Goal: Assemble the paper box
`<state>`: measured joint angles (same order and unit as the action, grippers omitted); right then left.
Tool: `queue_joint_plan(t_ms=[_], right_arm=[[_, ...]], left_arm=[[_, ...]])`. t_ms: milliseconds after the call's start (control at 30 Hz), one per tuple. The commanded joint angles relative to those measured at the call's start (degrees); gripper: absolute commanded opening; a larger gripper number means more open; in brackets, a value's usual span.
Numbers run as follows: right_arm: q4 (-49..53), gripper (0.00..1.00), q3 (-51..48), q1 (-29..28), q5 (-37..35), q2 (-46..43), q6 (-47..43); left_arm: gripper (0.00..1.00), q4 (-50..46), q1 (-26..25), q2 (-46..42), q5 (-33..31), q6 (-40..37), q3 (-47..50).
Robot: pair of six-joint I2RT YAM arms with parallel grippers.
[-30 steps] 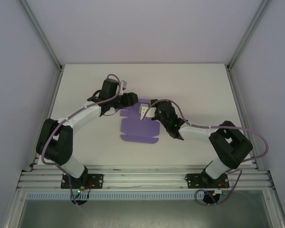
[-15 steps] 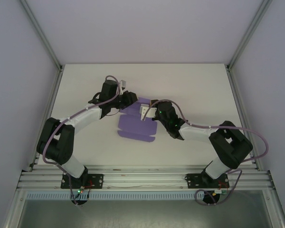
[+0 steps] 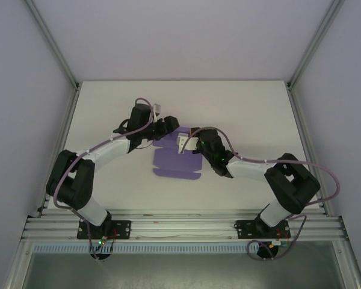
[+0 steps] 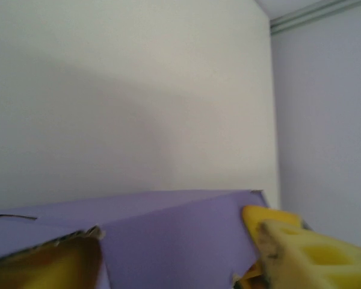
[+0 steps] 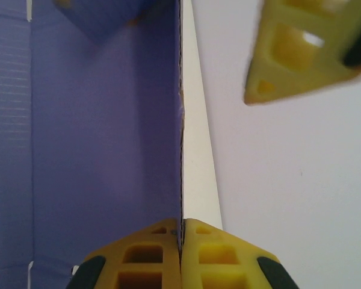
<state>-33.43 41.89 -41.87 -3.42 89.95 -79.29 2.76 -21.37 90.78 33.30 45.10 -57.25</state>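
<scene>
The paper box (image 3: 175, 161) is a lavender die-cut sheet lying mostly flat at mid-table, with creases and flaps. My right gripper (image 3: 183, 144) is shut on its right panel, which stands on edge (image 5: 108, 138) between the yellow fingertips (image 5: 182, 224). My left gripper (image 3: 168, 126) sits at the sheet's far end, open. Its two yellow fingers (image 4: 301, 253) stand wide apart with a raised purple flap (image 4: 168, 235) between them. One left finger (image 5: 301, 54) hangs clear of the panel's edge in the right wrist view.
The white table (image 3: 108, 102) stretches left, right and back of the sheet. Grey walls with aluminium rails (image 3: 301, 60) enclose it. The two arm bases (image 3: 102, 229) sit on the near rail.
My left gripper, already half open at the far flap, skewed the sheet leftward, then opened wider; the sheet has settled back straighter. My right gripper has stayed shut on its panel.
</scene>
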Motion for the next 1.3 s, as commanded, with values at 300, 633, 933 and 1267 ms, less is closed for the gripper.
queue_joint_plan(t_ms=[300,633,933,1267], right_arm=[[5.24,0.0,2.74,1.19,0.29,-0.26,4.21],[11.74,0.0,3.01,5.4,11.14,-5.1,12.95],[16.45,0.0,3.68,10.92,22.84,-7.9,20.18],[20.95,0.0,4.58,14.99,33.56,-9.99,24.53]], left_arm=[[1.0,-17.18,5.6,-11.3,-22.9,-11.0,8.79],[1.0,-7.9,12.17,-11.15,-19.54,-15.13,18.61],[1.0,2.26,12.18,-11.76,-15.18,-16.72,22.49],[1.0,12.77,12.22,-12.96,-11.02,-18.94,25.95]])
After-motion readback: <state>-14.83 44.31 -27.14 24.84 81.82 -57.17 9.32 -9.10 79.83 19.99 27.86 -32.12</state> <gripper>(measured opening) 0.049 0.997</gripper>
